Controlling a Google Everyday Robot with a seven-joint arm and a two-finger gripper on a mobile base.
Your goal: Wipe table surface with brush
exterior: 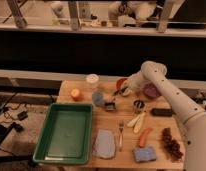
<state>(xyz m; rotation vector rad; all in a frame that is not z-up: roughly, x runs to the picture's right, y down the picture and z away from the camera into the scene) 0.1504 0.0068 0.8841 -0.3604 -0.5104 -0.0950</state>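
The table surface (158, 125) is a light tan wooden top that fills the lower middle of the camera view. The brush (110, 106) has its dark blocky head down on the wood, just right of a blue-grey cup (97, 98). Its thin handle slants up and to the right into my gripper (119, 92). The white arm reaches in from the right, with the gripper above the table's far middle. The gripper is shut on the top of the brush handle.
A green tray (46, 135) takes up the left side. An orange (75, 94), white jar (92, 80), red bowl (121, 81), purple bowl (151, 91), metal cup (139, 104) and black bar (161, 112) stand at the back. A fork (121, 135), grey cloth (103, 144) and blue sponge (145, 154) lie in front.
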